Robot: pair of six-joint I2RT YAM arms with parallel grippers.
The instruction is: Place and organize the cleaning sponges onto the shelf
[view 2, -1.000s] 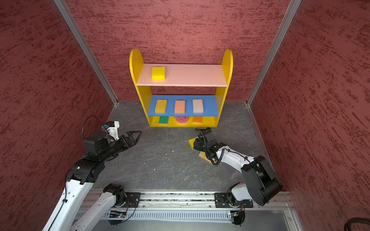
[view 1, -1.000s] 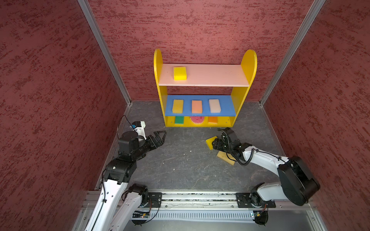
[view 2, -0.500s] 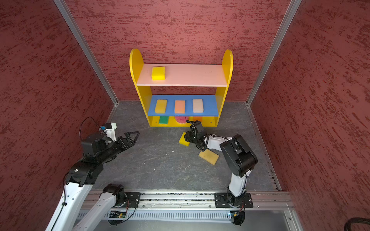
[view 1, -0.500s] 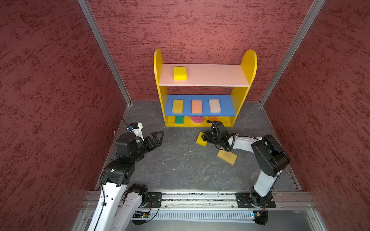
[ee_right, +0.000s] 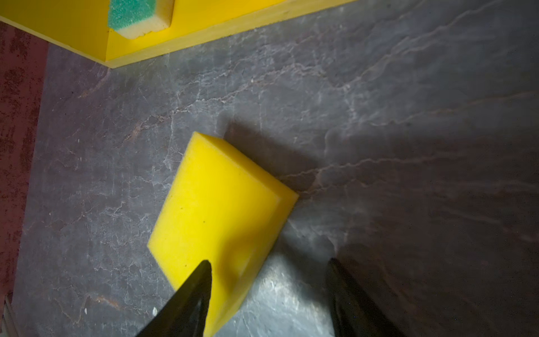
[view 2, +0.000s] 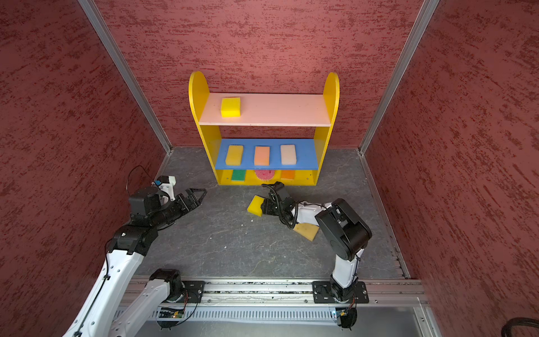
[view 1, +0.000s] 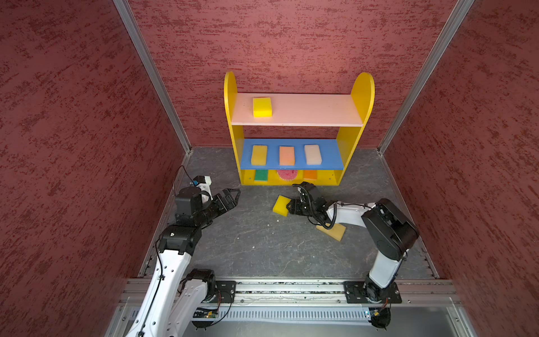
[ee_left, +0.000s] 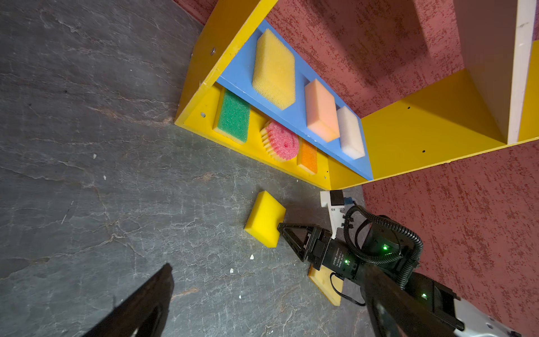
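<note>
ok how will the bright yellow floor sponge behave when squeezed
Probably soft: the yellow sponge looks like plain foam, seemingly dented beside the right gripper. Likely light, so a push may slide it across the floor. Flat-sided block, so unlikely to roll.

Fine matt foam is seen on the yellow sponge (ee_right: 221, 204), a veined matt stone-look surface on the bench (ee_right: 379, 116).

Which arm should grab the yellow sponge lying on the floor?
Right. The right end effector sits at the yellow sponge, one finger on it; the left end effector hangs open, farther away.
</note>
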